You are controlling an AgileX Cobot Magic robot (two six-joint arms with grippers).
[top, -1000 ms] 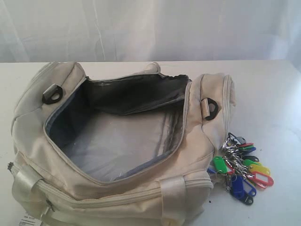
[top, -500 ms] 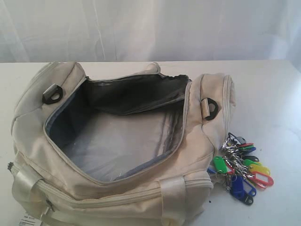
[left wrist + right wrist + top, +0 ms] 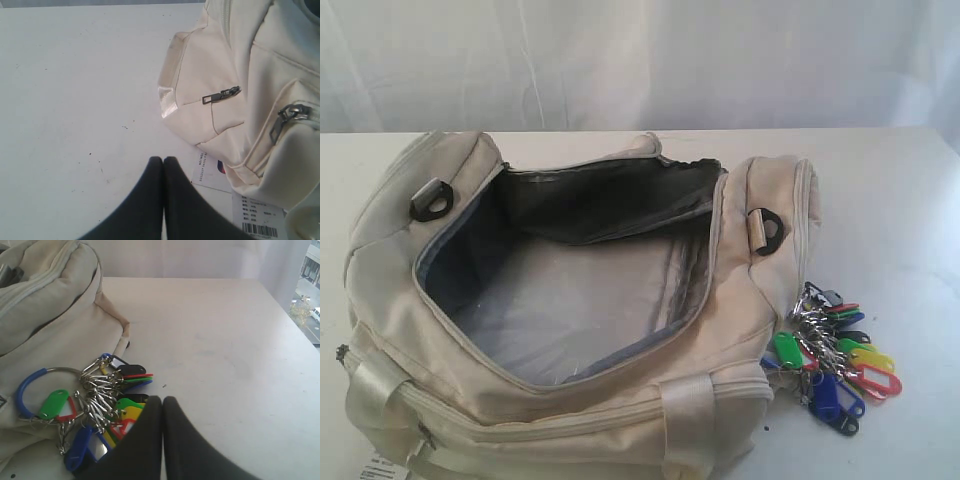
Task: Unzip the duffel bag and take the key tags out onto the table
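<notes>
The cream duffel bag (image 3: 570, 300) lies unzipped on the white table (image 3: 890, 200), its flap folded back and its grey lining bare. The key tags (image 3: 835, 355) lie on the table against the bag's right end, a bunch of blue, green, yellow, red and black tags on silver rings. In the right wrist view the key tags (image 3: 100, 405) rest beside the bag (image 3: 50, 315), just off my right gripper (image 3: 162, 401), which is shut on nothing. My left gripper (image 3: 163, 161) is shut and empty above the table (image 3: 75, 100), near the bag's (image 3: 240, 90) end pocket. Neither gripper shows in the exterior view.
White paper labels (image 3: 257, 212) with a barcode hang from the bag near my left gripper. Metal zip pulls (image 3: 220, 95) sit on the bag's side pockets. A white curtain (image 3: 640, 60) closes off the back of the table. A window (image 3: 310, 285) lies beyond the table's right edge.
</notes>
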